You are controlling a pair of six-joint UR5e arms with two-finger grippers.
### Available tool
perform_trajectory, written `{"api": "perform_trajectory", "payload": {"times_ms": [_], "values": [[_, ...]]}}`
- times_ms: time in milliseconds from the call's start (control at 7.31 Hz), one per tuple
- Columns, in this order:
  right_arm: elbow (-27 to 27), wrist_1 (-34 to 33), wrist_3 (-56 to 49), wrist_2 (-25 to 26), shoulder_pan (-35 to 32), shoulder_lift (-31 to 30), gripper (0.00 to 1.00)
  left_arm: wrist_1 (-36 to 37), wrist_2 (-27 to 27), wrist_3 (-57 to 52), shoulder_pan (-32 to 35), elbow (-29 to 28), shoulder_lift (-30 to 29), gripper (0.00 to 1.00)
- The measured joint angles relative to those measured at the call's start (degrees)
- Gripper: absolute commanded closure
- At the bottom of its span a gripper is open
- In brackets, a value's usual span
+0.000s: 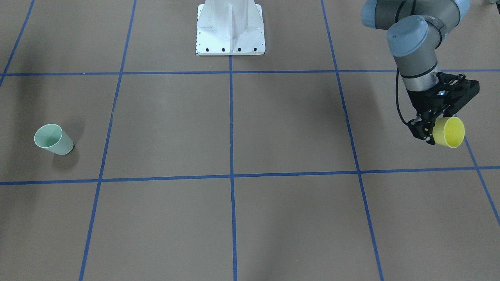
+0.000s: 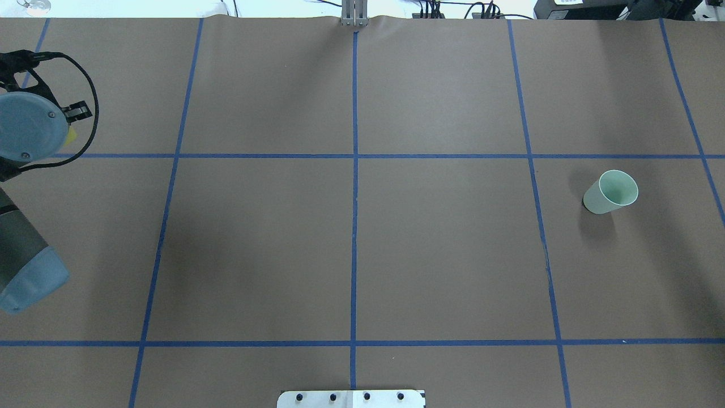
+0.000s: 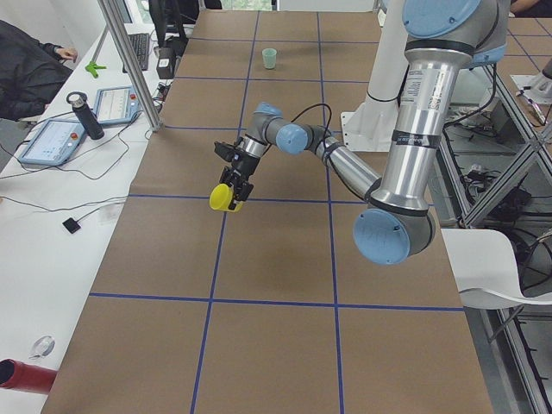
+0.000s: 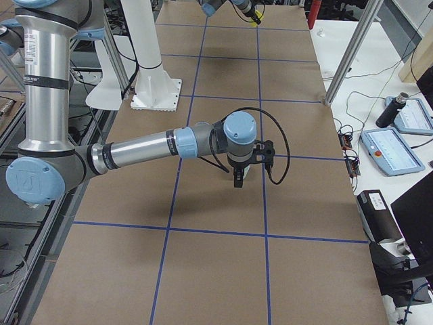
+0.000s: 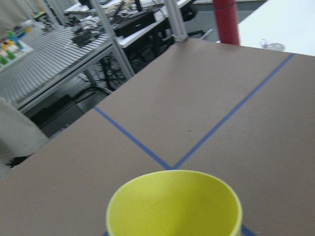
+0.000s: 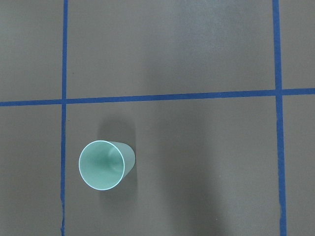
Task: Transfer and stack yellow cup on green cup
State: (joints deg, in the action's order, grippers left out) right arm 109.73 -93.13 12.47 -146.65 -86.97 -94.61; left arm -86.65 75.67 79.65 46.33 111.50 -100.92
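Left claw: we see the left gripper [image 1: 432,125] clenched on the yellow cup [image 1: 449,132], its black fingers [image 1: 422,130] pressed against the cup's wall near the base.
Yellow cup's pose: it hangs tipped over on its side, clear of the table [image 1: 273,128]. In the front-facing view its open mouth points outward, away from the arm. In the left wrist view the rim fills the lower edge and the inside looks empty.
Yellow cup's place: it is at the robot's left end of the table, close to a crossing of the blue tape lines [image 1: 231,117]. In the overhead view only a sliver of yellow shows beside the left arm's wrist.
Right claw: we find the right gripper [image 4: 238,179] only in the side view, pointing down over the table. It is released.
Green cup: the green cup [image 2: 610,192] stands upright on the table at the robot's right end, mouth up and empty, with nothing touching it.
Green cup from above: the right wrist view looks straight down into it, in the lower left of that view, just beside a tape line.
Spacing: the two cups are well apart, at opposite ends of the table.
Table: it has a brown covering marked into a grid by tape, with the white robot base [image 1: 230,31] at its robot-side edge.
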Motion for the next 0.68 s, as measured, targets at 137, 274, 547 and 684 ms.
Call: {"api": "perform_trajectory", "payload": {"times_ms": [137, 274, 547, 684], "values": [[0.0, 0.0, 0.0, -0.1, 0.1, 0.8, 0.00, -5.3, 0.2, -3.5, 0.0, -0.4, -0.6, 1.00], [0.0, 0.0, 0.0, -0.1, 0.2, 1.8, 0.00, -9.5, 0.3, -7.6, -0.1, -0.4, -1.5, 1.00], [0.0, 0.4, 0.5, -0.2, 0.3, 2.7, 0.00, -20.9, 2.9, -16.1, -0.5, -0.5, -2.4, 1.00], [-0.2, 0.4, 1.9, 0.1, 0.9, 4.2, 0.00, -26.2, 6.0, -18.5, -0.8, -0.6, -2.8, 1.00]]}}
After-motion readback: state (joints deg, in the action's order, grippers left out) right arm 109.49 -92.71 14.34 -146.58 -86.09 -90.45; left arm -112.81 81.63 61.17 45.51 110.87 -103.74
